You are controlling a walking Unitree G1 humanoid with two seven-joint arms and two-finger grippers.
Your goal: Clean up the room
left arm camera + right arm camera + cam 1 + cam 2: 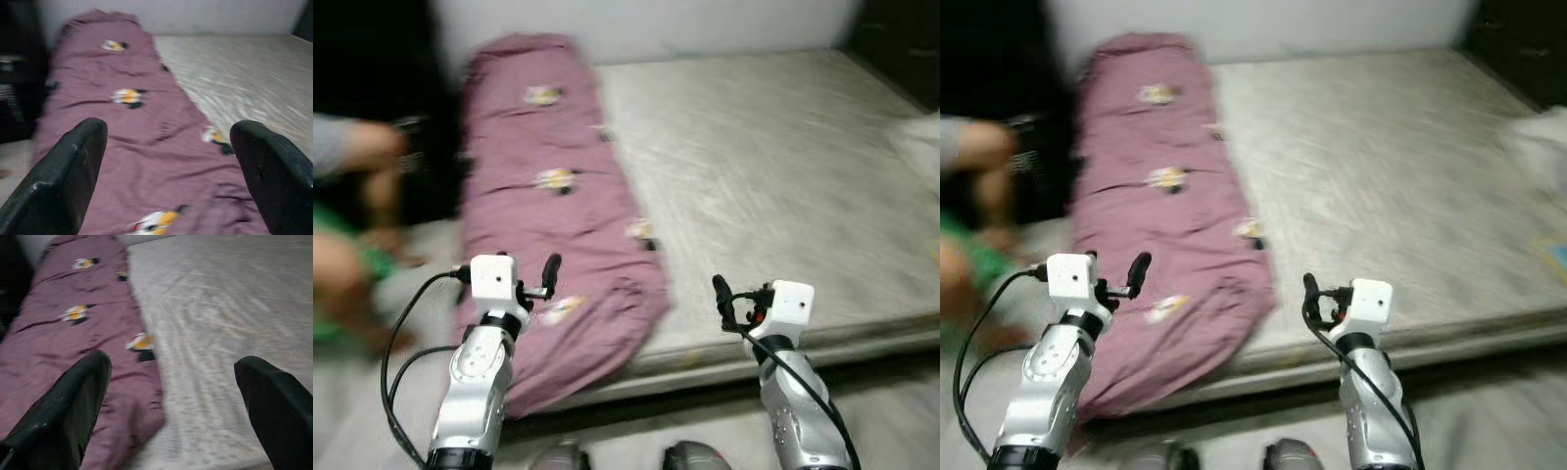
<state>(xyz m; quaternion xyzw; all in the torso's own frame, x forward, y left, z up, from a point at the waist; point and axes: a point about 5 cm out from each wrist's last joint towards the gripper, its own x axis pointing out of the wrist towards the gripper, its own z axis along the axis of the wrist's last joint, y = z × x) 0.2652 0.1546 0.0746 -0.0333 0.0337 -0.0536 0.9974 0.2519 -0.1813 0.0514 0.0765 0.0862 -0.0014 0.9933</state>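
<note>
Mauve fabric, a folded blanket (558, 206) dotted with small yellow and black patches, runs as a long strip from the upper left of the frame down to the lower centre, along the left side of a pale grey mattress (773, 186). Its lower end droops over the mattress's front edge. The left gripper (168, 171) hovers over that drooping end, fingers spread wide with nothing between them. The right gripper (173, 401) hangs at lower right above the bare front edge, fingers likewise wide apart and empty. A person (352, 215) sits at the left edge. Open mattress stretches toward the upper right.
</note>
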